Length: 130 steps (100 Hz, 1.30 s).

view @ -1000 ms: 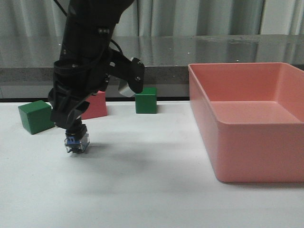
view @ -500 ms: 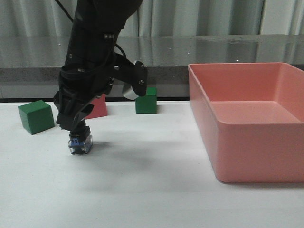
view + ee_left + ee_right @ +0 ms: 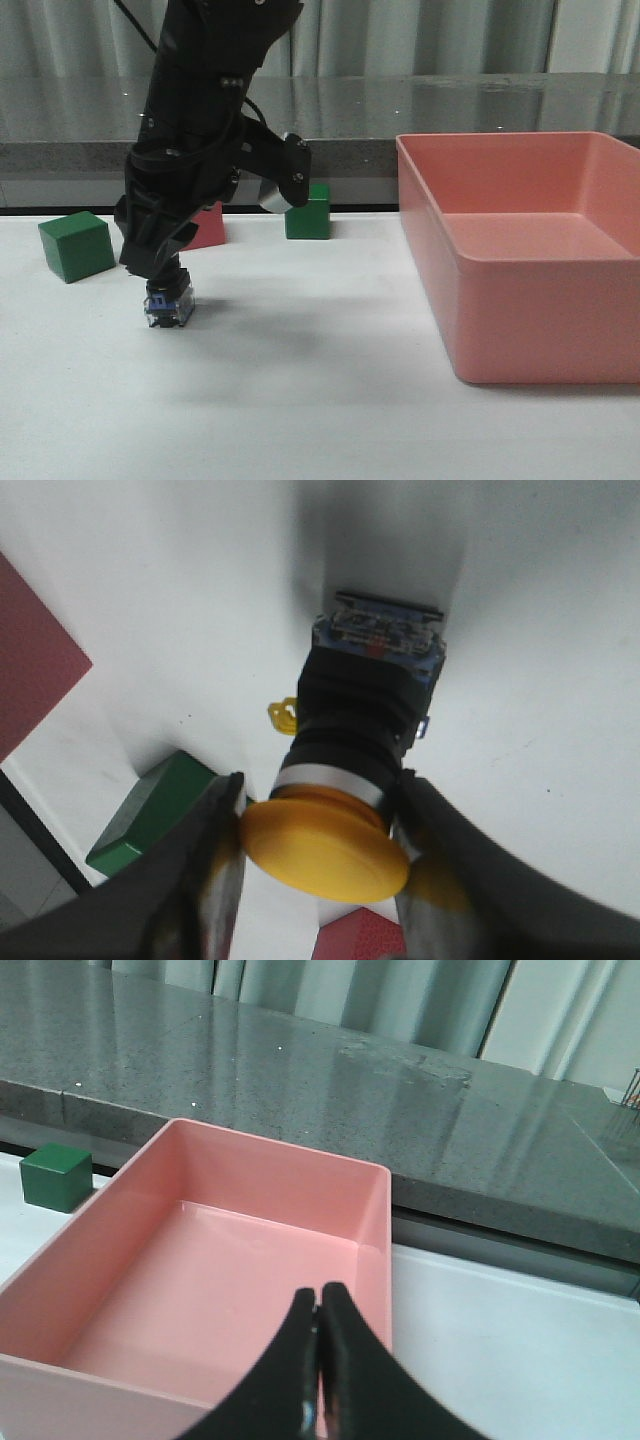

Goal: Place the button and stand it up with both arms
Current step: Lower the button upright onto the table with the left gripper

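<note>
Front view: the bulky black left arm's gripper [image 3: 160, 268] reaches down to the white desk [image 3: 320, 400] and holds the small push-button with yellow domed cap, silver collar, black body and clear-and-blue square base [image 3: 167, 303]. Only the base and lower body show here; the cap and collar are hidden by the fingers. The base appears to rest on the desk, though contact cannot be confirmed.

Left wrist view: the button [image 3: 355, 750] stands with cap toward the camera, and the two fingers [image 3: 215, 880] close narrowly on either side just under the cap. The fingertips are blurred and the rear parts of the fingers are cut off by the frame edge.

Behind the arm lie a green cube [image 3: 76, 245] at far left, a red block [image 3: 203, 224] largely hidden by the arm, and a second green cube [image 3: 307, 211] partly covered by a grey box on the wrist. A large pink plastic bin [image 3: 520, 255] sits to the right, its far side cut off.

Right wrist view: the right gripper [image 3: 318, 1360] points nearly level toward the pink bin [image 3: 370, 1210], its fingers pressed together with nothing between them. The right arm is outside the front view.
</note>
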Each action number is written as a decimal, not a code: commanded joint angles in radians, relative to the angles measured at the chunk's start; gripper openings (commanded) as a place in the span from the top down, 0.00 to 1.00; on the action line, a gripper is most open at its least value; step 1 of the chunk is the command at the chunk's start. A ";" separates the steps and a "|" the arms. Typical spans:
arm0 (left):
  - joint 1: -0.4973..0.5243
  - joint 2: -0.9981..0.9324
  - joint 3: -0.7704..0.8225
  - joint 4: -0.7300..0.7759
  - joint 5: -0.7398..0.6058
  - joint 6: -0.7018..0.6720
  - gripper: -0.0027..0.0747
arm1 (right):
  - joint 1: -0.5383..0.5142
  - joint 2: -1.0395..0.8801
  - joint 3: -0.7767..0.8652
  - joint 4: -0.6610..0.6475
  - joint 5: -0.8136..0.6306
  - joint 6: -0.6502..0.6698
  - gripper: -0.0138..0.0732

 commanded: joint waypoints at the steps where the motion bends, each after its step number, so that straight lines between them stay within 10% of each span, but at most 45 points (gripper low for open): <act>1: -0.007 -0.045 -0.026 -0.001 0.024 -0.014 0.99 | -0.007 0.006 -0.028 0.010 -0.086 -0.001 0.91; 33: -0.007 -0.045 -0.026 -0.041 0.022 -0.014 0.95 | -0.007 0.006 -0.028 0.010 -0.086 -0.001 0.91; 74: -0.007 -0.045 -0.026 0.013 0.034 -0.014 0.23 | -0.007 0.006 -0.028 0.010 -0.086 -0.001 0.91; 130: -0.007 -0.128 -0.024 -0.094 0.062 -0.014 0.23 | -0.007 0.006 -0.028 0.010 -0.086 -0.001 0.91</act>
